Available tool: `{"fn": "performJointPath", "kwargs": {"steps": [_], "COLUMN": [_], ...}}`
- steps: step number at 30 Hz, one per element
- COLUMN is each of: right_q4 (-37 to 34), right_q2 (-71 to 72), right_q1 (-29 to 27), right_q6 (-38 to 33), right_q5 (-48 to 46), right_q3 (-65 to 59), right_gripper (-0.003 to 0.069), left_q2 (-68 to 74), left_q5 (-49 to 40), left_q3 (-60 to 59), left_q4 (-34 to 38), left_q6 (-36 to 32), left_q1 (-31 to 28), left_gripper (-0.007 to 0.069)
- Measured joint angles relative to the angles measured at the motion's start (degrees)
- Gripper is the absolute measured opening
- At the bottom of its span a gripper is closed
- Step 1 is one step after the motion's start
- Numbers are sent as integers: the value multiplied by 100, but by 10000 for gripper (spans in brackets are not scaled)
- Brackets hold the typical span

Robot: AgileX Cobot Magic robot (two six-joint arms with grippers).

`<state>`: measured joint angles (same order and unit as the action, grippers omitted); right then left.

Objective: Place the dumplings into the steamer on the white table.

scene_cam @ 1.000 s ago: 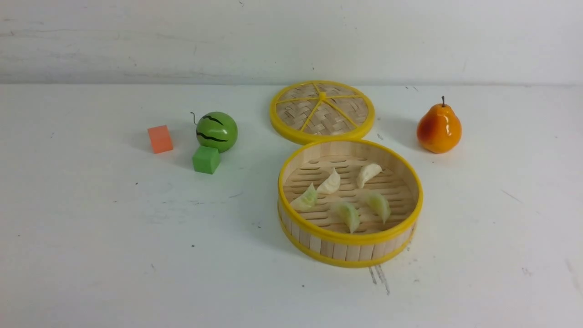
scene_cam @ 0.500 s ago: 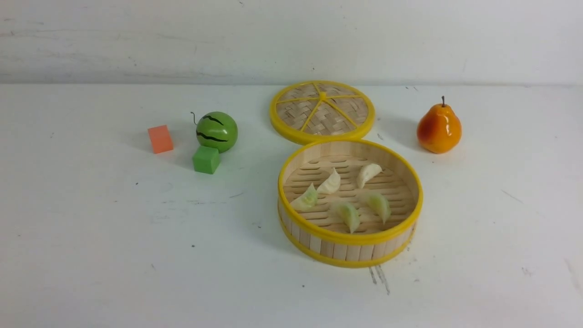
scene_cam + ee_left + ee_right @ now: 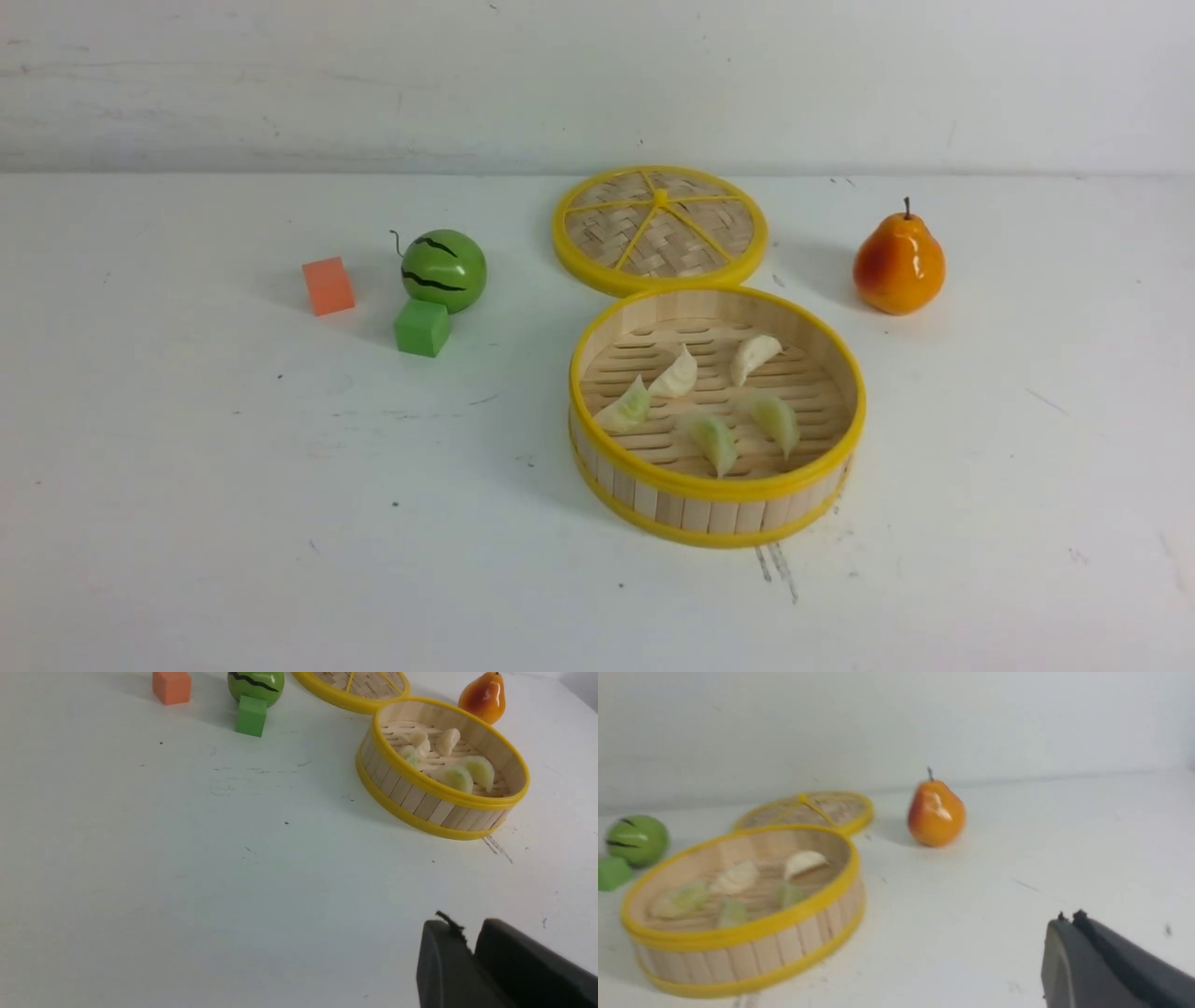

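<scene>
Though spread over the slats, all five already inside the steamer [image 3: 714, 488]: three dumplings [image 3: 712, 441] greenish, two cream, each apart from the rim. Right of the middle of the white table [image 3: 280, 560], well in from the far edge; near edge out of view.

From both claws, forward and inward: ahead and to the right of the left gripper [image 3: 467, 928], ahead and to the left of the right gripper [image 3: 1070, 917]. Nearer, by the look of the wrist views, to the right arm. Long axes in two sets: both cream ones and the leftmost green one slanting from near left to far right; the two other green ones slanting from far left to near right.

Left gripper with tips slightly apart, nothing between; right gripper with tips together, likewise without a load. Both well apart from the steamer.

Judged finished as far as the dumplings go, so no further pick called for. At most, keep both arms back; if crossing the basket, clear the rim first, to avoid knocking the wall. Just beyond, toward the table's far edge, a woven lid [image 3: 611, 229], unneeded for the task as worded. No brand, label or readable writing to report anywhere.
</scene>
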<state>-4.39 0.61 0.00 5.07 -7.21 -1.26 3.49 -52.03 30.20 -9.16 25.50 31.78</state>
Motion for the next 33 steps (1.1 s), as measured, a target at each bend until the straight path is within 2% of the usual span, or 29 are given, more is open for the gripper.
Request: {"fn": "performJointPath", "kwargs": {"steps": [4, 11, 33], "right_q4": [408, 584, 590], "right_q2": [0, 0, 0], "right_q1": [-172, -64, -52], "right_q6": [282, 300, 305], "right_q5": [-639, -1366, -1441], "right_q3": [-25, 1, 17], "right_gripper": [-18, -18, -3], "left_q2": [0, 0, 0], "left_q5": [0, 0, 5], "left_q3": [0, 0, 0], "left_q4": [0, 0, -5], "left_q6": [0, 0, 0], "left_q1": [0, 0, 0], "left_gripper": [101, 110, 132]}}
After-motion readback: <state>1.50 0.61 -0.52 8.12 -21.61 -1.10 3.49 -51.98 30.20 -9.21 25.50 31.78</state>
